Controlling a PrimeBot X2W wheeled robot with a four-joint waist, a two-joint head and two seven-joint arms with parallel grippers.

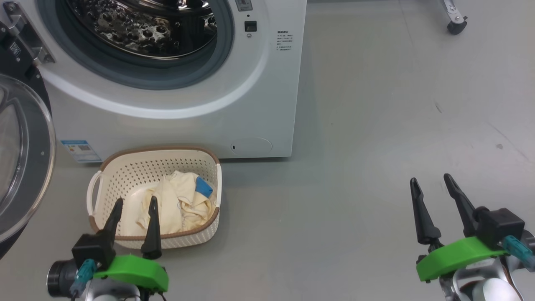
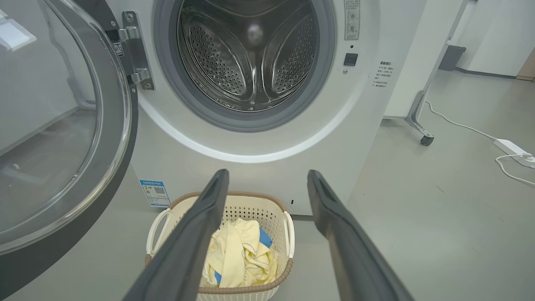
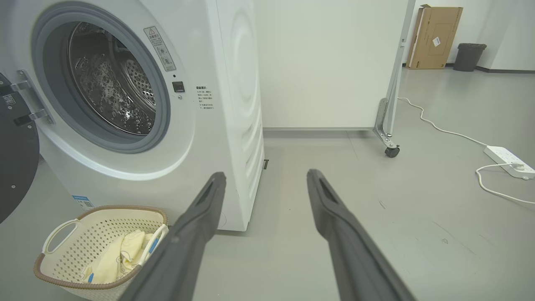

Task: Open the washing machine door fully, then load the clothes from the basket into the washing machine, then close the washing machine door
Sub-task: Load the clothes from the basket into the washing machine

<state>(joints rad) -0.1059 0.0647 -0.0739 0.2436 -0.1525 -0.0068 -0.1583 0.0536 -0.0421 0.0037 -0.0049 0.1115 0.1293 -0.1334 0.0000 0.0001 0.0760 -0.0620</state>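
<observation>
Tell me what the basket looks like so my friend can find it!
Find the big white washing machine with its round door swung open. On the grey floor right in front of it sits a small cream basket with holes in its sides. Its brown rim, white loop handles and the pale yellow clothes inside set it apart.

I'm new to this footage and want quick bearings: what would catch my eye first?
The white washing machine stands with its round black door swung wide at the left, baring the steel drum. On the floor before it sits a cream basket holding pale yellow clothes. The left gripper, open, points toward the basket; the right gripper is open, off to the right.
</observation>
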